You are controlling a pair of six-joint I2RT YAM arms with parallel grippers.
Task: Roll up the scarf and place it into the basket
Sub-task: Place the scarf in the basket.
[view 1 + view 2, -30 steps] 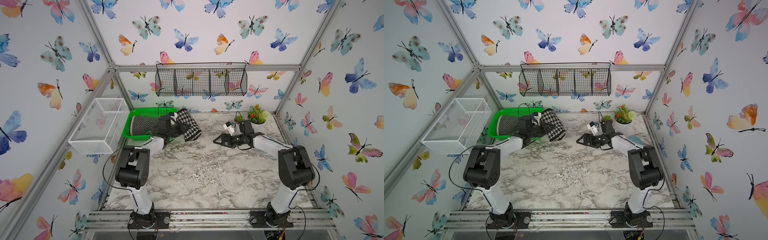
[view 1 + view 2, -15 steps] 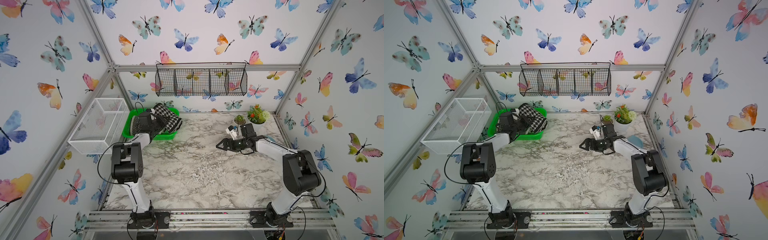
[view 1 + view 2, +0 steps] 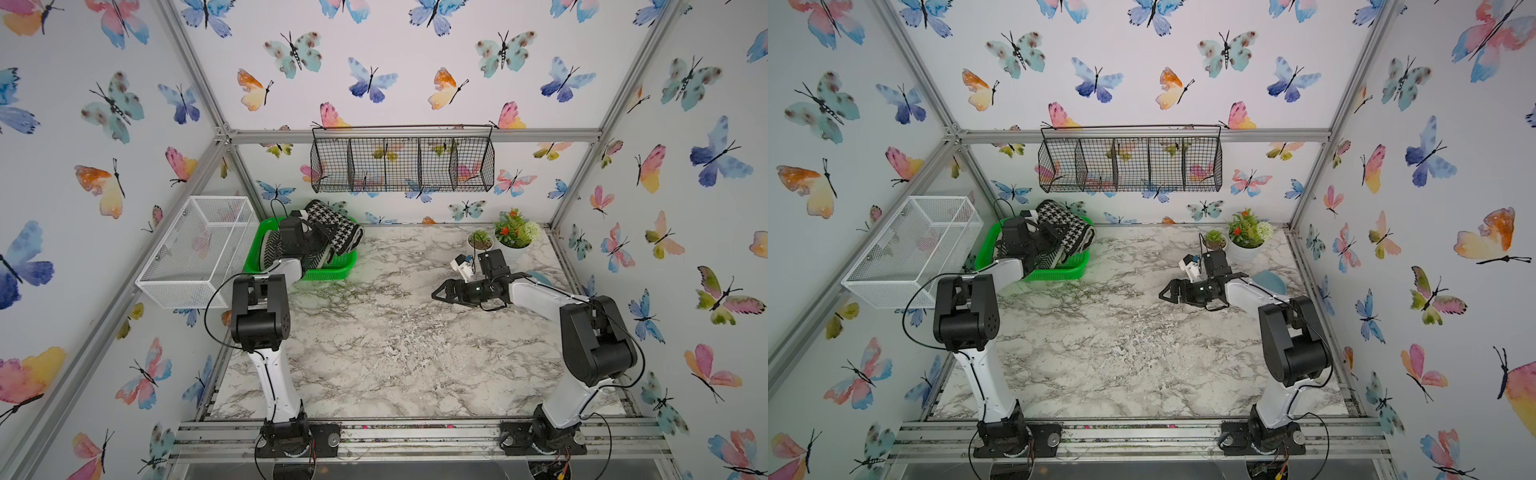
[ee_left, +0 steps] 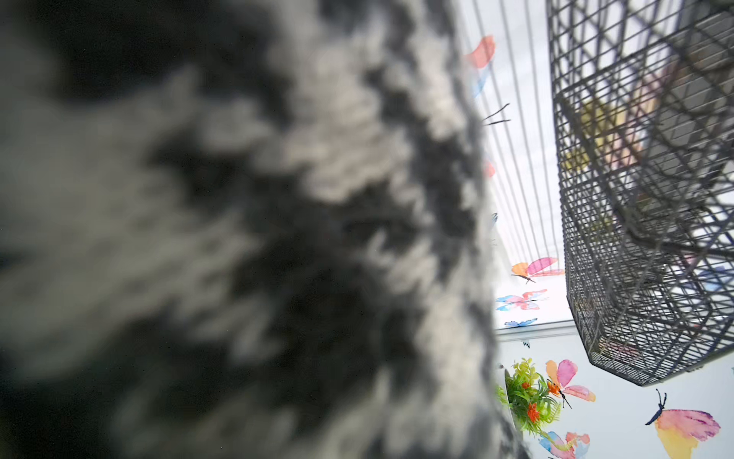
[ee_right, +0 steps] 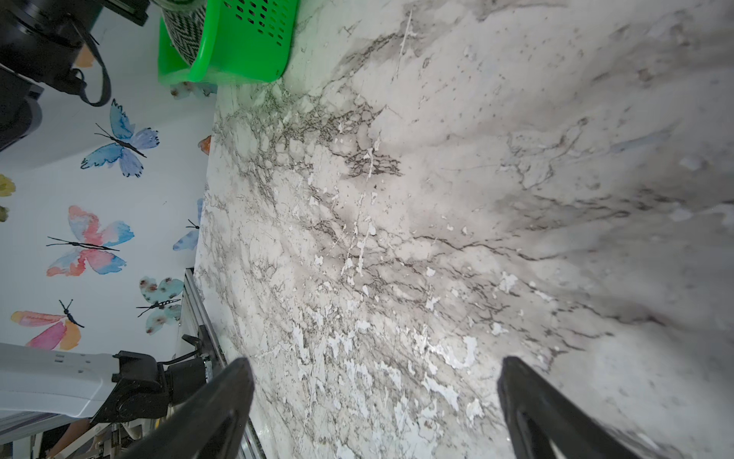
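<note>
Fingers (image 3: pixel 323 232) of my left arm are clenched on the rolled black-and-white houndstooth knit scarf (image 3: pixel 338 226), which is lying partly inside the bright green perforated plastic basket (image 3: pixel 332 272), so rolling looks done and only the release remains; right fingers (image 5: pixel 228 397) splayed, empty, over the marble-patterned surface (image 3: pixel 395 332).

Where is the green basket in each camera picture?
In a top view: basket at the far left corner of the table.
In a top view: basket, same corner.
Left wrist: not in it.
Right wrist: basket at the table edge.
Shared landmark: the black-and-white scarf, in all four.
</note>
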